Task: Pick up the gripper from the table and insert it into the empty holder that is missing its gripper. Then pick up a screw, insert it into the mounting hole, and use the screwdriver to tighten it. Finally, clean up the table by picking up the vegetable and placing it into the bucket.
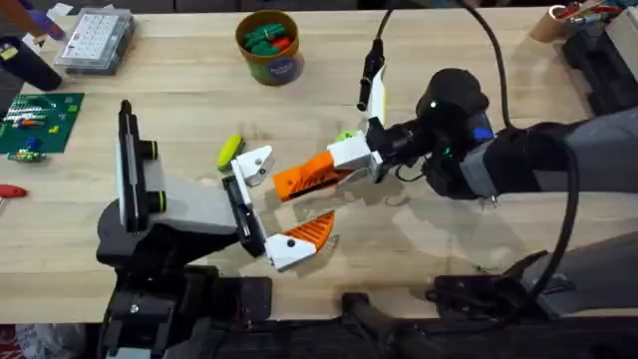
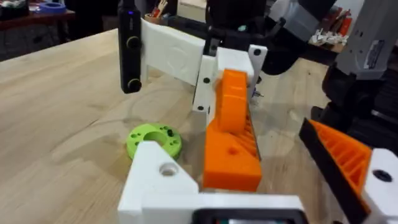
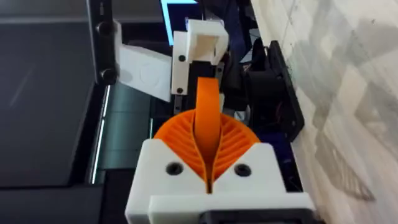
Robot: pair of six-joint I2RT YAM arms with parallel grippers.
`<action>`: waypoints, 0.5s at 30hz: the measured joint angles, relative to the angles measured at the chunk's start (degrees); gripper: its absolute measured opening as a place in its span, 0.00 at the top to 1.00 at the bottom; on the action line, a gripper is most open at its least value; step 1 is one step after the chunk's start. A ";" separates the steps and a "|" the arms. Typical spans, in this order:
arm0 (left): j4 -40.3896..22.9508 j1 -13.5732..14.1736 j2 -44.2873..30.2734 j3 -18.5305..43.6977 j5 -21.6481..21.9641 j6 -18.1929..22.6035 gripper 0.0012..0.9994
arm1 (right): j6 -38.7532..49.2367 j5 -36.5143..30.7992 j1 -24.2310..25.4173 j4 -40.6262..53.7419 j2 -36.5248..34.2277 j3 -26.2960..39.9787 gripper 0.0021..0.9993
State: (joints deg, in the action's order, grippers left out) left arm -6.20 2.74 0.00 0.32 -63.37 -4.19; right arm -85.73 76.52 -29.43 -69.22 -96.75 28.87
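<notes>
Nearest the overhead camera sit the 2 arm bases at the table's [image 1: 90, 214] front edge; from the lower left the left gripper [image 1: 267, 211] reaches toward the middle, its jaws spread wide apart and gripping nothing; its near jaw carries an orange ridged finger [image 1: 311, 231], while its far jaw is the bare white holder [image 1: 252, 165] with the small dark mounting hole [image 2: 166, 168] visible in the left wrist view; just beyond, the gripper [image 1: 311, 177], the loose orange ridged finger, is held level between those 2 jaws with its blunt end pointing at the holder, close to it, though actual contact cannot be told; the right gripper [image 1: 351, 160] is clamped on it, and the right wrist view shows the 2 orange pads [image 3: 231, 144] pressed against its thin edge; beside the holder lies a yellow-green vegetable piece [image 1: 229, 151] on the wood, and a green ring [image 2: 153, 140] lies flat near the holder; farther back stands the bucket [image 1: 269, 47], an orange-brown cup with a dark blue label whose writing is too small to read, holding green and red items; at the far left are a clear parts box [image 1: 95, 40] and a green circuit board [image 1: 38, 124], no text legible.
</notes>
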 joint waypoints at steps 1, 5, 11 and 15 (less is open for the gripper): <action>-0.02 0.00 0.00 0.00 -0.18 0.00 0.01 | 0.00 0.31 0.00 -0.01 0.00 0.19 0.98; -0.09 0.00 -0.01 0.00 -0.66 0.01 0.01 | -0.79 1.21 0.00 -0.11 0.00 0.60 0.98; -0.21 0.00 -0.01 0.00 -1.23 0.02 0.01 | -2.60 1.90 0.00 -0.14 0.00 0.71 0.98; -0.23 0.00 -0.01 0.00 -1.36 0.02 0.01 | -2.81 2.03 0.00 -0.17 0.00 0.85 0.98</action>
State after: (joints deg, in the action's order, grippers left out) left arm -6.44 2.74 0.00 0.32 -64.73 -4.16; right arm -88.54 78.54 -29.43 -69.38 -96.75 29.72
